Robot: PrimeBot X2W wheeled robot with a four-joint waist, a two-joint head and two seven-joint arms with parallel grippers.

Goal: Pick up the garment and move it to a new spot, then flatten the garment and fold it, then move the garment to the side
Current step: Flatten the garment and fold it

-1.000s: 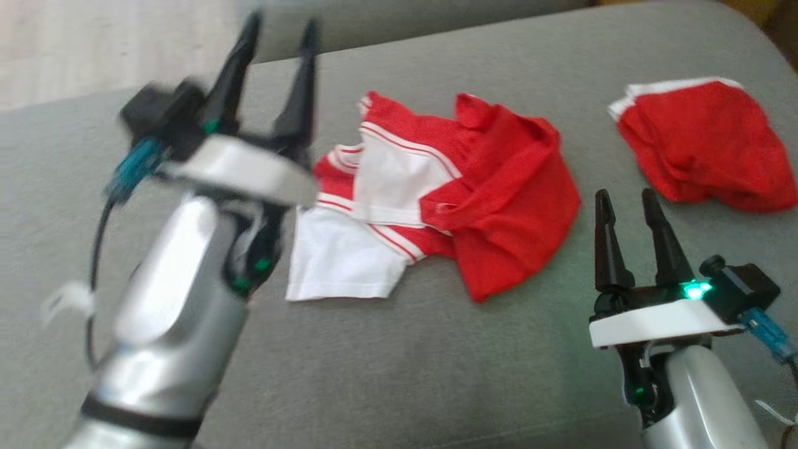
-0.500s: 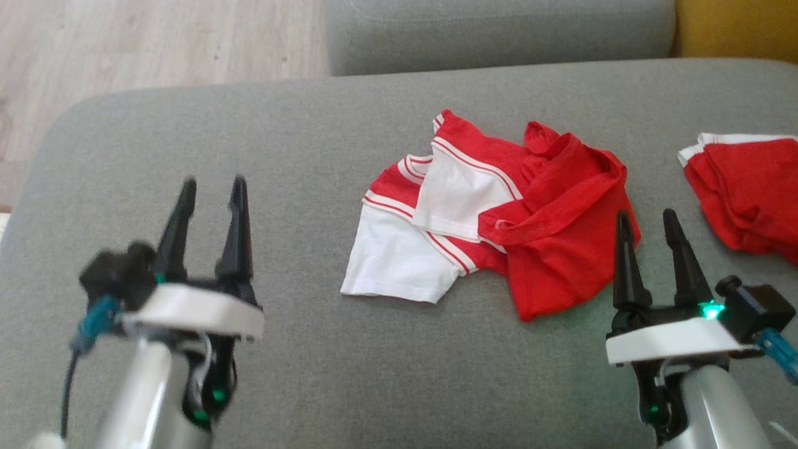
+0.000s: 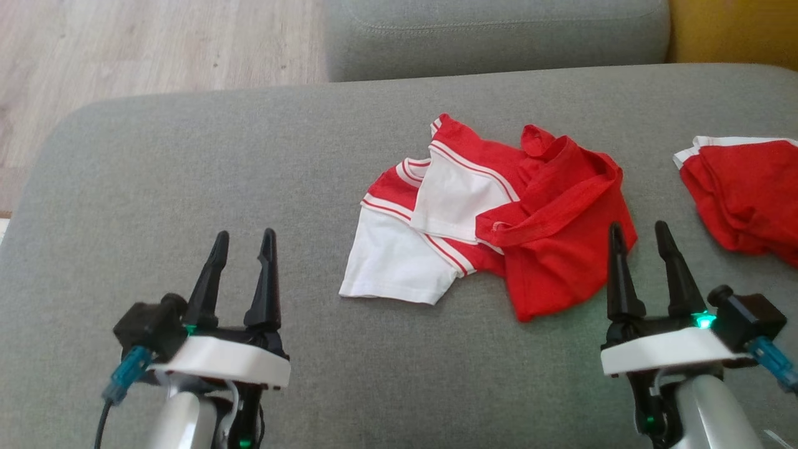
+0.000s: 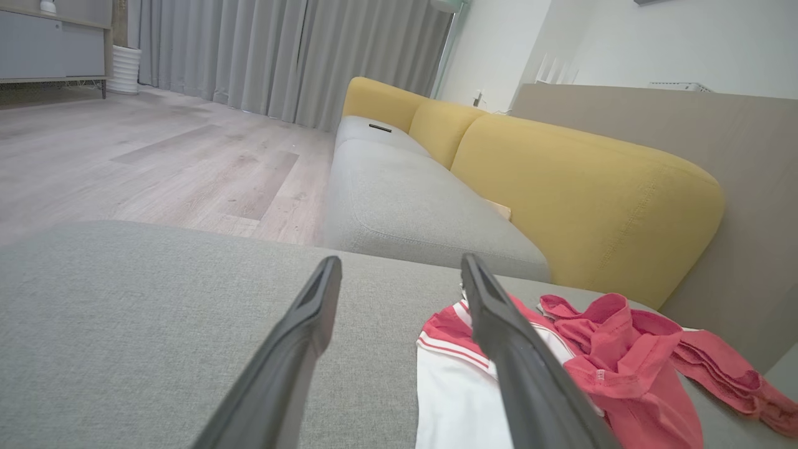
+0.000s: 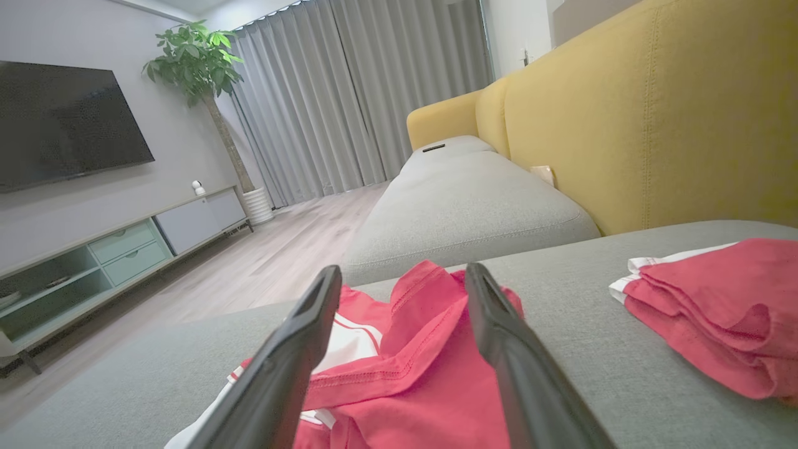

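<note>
Head view, grey sofa cushion (image 3: 187, 174):

- One red-and-white shirt (image 3: 548, 249), crumpled, lying right of centre. Its white sleeve panels with red piping spread to the left, and its red body is bunched in folds to the right. Neither hand holds it.
- Second red garment (image 3: 742, 193), with white trim along its far edge. It lies in loose layers at the right edge of the cushion, apart from the shirt.
- Left hand (image 3: 245, 234), near left, over bare cushion, well apart from the shirt. Its two dark fingers are spread wide and it is empty.
- Right hand (image 3: 638, 226), near right, fingers spread wide, empty. Its tips are just at the shirt's near-right hem; whether they touch it cannot be told.
- Far side: another grey seat cushion (image 3: 499, 37), a yellow backrest (image 3: 735, 31) at far right, and pale wood floor (image 3: 156, 43) at far left.

Left wrist view: both fingers point across the cushion. The shirt lies partly behind the finger on that view's right. Grey curtains (image 4: 280, 56) hang beyond the floor.

Right wrist view: the shirt lies between and beyond the open fingers, with the second red garment off to the right. A television (image 5: 62, 125), a potted tree (image 5: 199, 56) and a low cabinet (image 5: 112, 249) stand along the wall at left.
</note>
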